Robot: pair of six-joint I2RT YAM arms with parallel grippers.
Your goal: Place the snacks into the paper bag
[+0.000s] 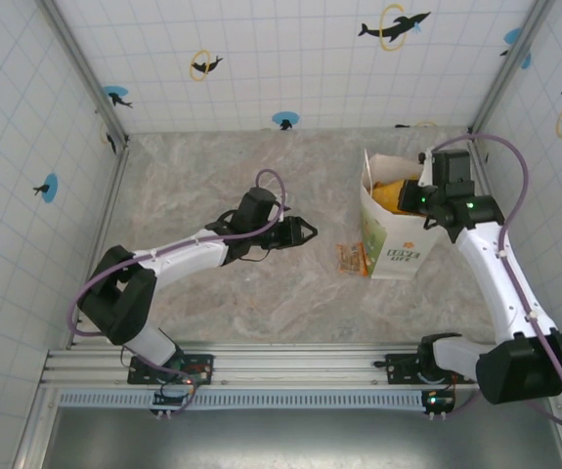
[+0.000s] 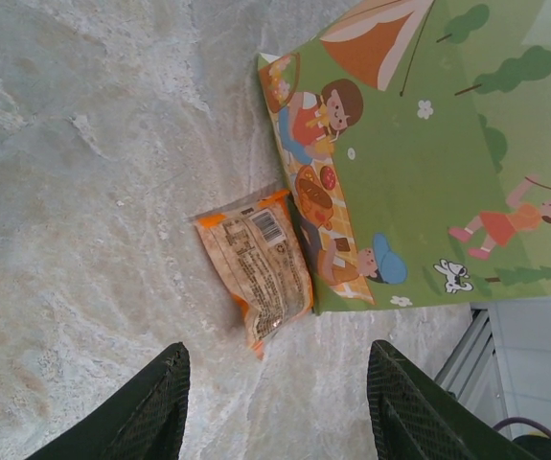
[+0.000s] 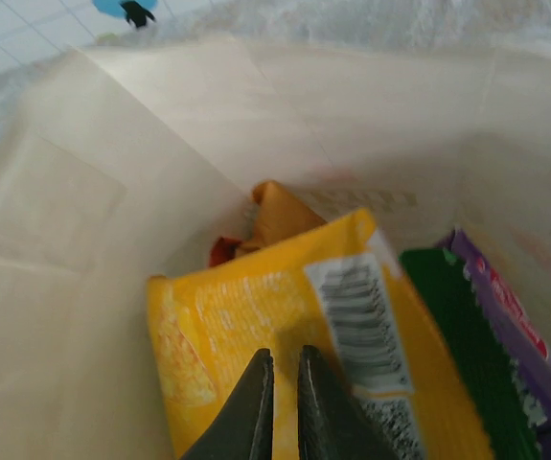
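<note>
Just beyond left fingers (image 2: 146, 407), orange packet (image 2: 256, 278)

Right wrist view is soft and out of focus. Inside the paper bag (image 3: 112, 240), the yellow packet (image 3: 256, 326) runs off the bottom edge. The green packet (image 3: 457, 364) and purple packet (image 3: 519, 326) are cut at lower right. An orange packet (image 3: 280, 216) is mostly buried behind the yellow. Unclear whether the right fingers (image 3: 248, 412) pinch anything. In the left wrist view, the bag is cut by the top and right edges, the left fingers (image 2: 141, 407) by the bottom.
</note>
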